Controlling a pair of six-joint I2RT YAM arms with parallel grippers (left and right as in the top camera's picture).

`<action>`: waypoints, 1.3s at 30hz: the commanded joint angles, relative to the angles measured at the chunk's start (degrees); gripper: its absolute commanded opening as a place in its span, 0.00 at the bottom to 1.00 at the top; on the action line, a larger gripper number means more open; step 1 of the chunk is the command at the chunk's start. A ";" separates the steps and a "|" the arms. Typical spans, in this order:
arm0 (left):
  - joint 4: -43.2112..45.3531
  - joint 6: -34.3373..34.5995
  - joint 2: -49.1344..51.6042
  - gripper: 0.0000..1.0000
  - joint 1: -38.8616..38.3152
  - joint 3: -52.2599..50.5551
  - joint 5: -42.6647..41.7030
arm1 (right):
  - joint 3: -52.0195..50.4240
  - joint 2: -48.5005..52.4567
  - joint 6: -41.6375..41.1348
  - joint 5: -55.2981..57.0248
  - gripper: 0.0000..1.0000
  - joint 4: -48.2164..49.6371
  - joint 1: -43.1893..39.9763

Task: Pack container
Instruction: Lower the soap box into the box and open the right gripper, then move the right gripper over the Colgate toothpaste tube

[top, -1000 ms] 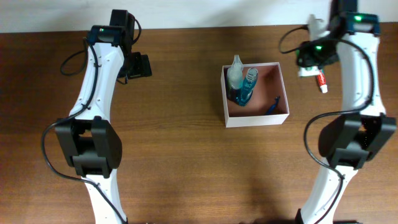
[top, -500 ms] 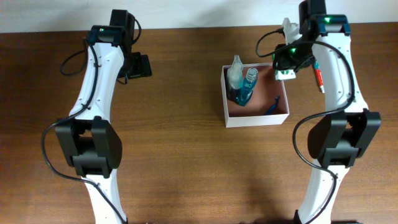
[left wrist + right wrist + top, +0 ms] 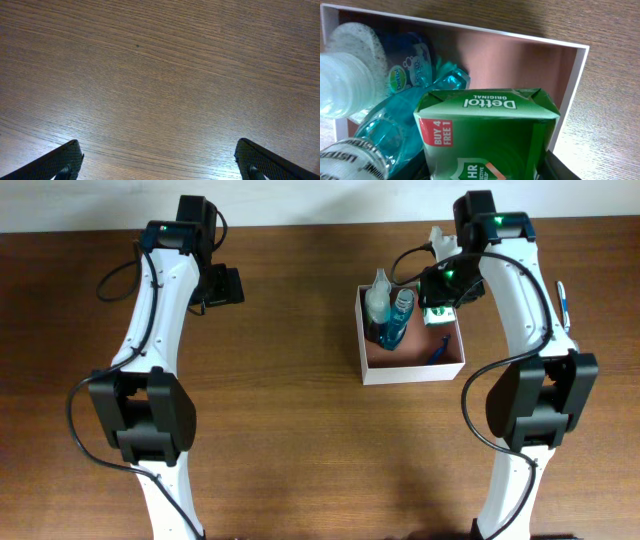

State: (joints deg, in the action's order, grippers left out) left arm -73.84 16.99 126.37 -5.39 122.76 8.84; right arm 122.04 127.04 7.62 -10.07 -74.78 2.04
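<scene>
The container (image 3: 412, 373), a shallow white-walled box with a pinkish-brown inside, stands right of the table's centre. My right gripper (image 3: 440, 305) hangs over its back right part, shut on a green Dettol soap box (image 3: 438, 317). In the right wrist view the soap box (image 3: 485, 125) sits between my right gripper (image 3: 490, 172) jaws, above the container's floor, with the white wall (image 3: 470, 29) behind it. My left gripper (image 3: 215, 285) stands open over bare wood far to the left, and in the left wrist view nothing lies between the left gripper (image 3: 160, 165) fingers.
In the container's left half stand a clear spray bottle (image 3: 378, 295) and a blue bottle (image 3: 398, 317). A small blue item (image 3: 438, 352) lies at its front right. A thin blue-and-white stick (image 3: 562, 302) lies on the table far right. A white object (image 3: 440, 238) shows behind the right arm.
My right arm has swung left with the green soap box, from beyond the container's right side to above its back right part. The left arm has not moved.
</scene>
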 commanded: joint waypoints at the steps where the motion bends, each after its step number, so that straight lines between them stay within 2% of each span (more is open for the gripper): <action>1: 0.13 0.55 -0.59 0.99 0.15 -0.15 -0.02 | -1.27 0.04 -0.22 -0.72 0.50 1.14 0.28; 6: 0.13 0.55 -0.59 0.99 0.15 -0.15 -0.02 | -2.27 0.09 -0.22 -0.70 0.58 3.13 0.28; 11: 0.13 0.55 -0.59 0.99 0.15 -0.15 -0.02 | -2.27 0.09 -0.22 0.04 0.59 4.42 0.17; 17: 0.11 0.55 -0.59 0.99 0.15 -0.15 -0.02 | -0.98 0.07 -0.22 5.95 0.62 5.05 0.07; 21: 0.11 0.55 -0.59 0.99 0.15 -0.15 -0.02 | 3.28 0.07 -0.24 6.27 0.64 4.09 -0.33; 25: 0.11 0.55 -0.59 1.00 0.15 -0.15 -0.02 | 12.39 -0.02 -0.22 6.54 0.69 1.99 -2.73; 29: 0.11 0.55 -0.59 0.99 0.15 -0.15 -0.02 | 17.57 -0.02 -0.17 9.14 0.83 1.11 -6.88; 34: 0.11 0.55 -0.59 0.99 0.15 -0.15 -0.02 | 15.50 0.79 4.17 9.29 0.87 1.29 -12.55; 39: 0.11 0.55 -0.59 0.99 0.15 -0.15 -0.02 | 8.55 3.15 4.15 7.30 0.94 2.93 -16.72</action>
State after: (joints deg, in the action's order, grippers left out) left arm -73.84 16.99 126.37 -5.39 122.76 8.84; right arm 134.74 127.52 10.68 -1.69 -72.55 -13.37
